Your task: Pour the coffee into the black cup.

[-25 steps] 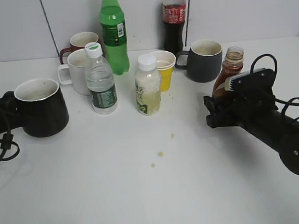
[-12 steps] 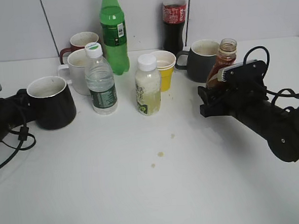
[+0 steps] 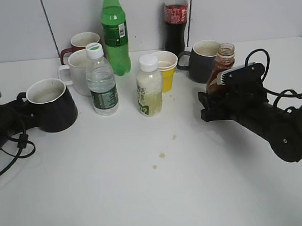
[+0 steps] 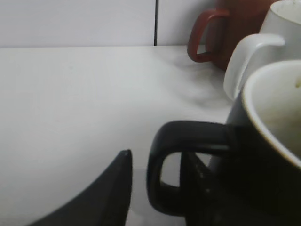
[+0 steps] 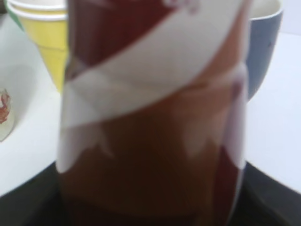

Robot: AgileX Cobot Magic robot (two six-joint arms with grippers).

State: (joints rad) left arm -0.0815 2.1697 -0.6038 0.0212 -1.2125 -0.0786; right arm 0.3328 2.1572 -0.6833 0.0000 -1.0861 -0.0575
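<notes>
The black cup (image 3: 50,105) stands at the left, glossy with a pale inside. My left gripper (image 3: 19,115) is opening at its squarish handle (image 4: 162,169); in the left wrist view one finger (image 4: 115,188) is outside the handle and the other passes through the loop. The coffee bottle (image 3: 222,65), uncapped and leaning slightly right, is at the right in front of the dark grey mug. My right gripper (image 3: 216,103) is shut on its lower body. In the right wrist view the brown-and-white label (image 5: 155,94) fills the frame.
At the back stand a maroon mug (image 3: 83,41), a white mug (image 3: 75,69), a water bottle (image 3: 102,82), a green bottle (image 3: 114,36), a milky bottle (image 3: 149,87), a yellow cup (image 3: 166,70), a cola bottle (image 3: 176,22) and a dark grey mug (image 3: 204,61). Small brown drops (image 3: 162,155) mark the table.
My left gripper has moved the black cup to the right, toward the water bottle. My right gripper has carried the coffee bottle left and a little farther back.
</notes>
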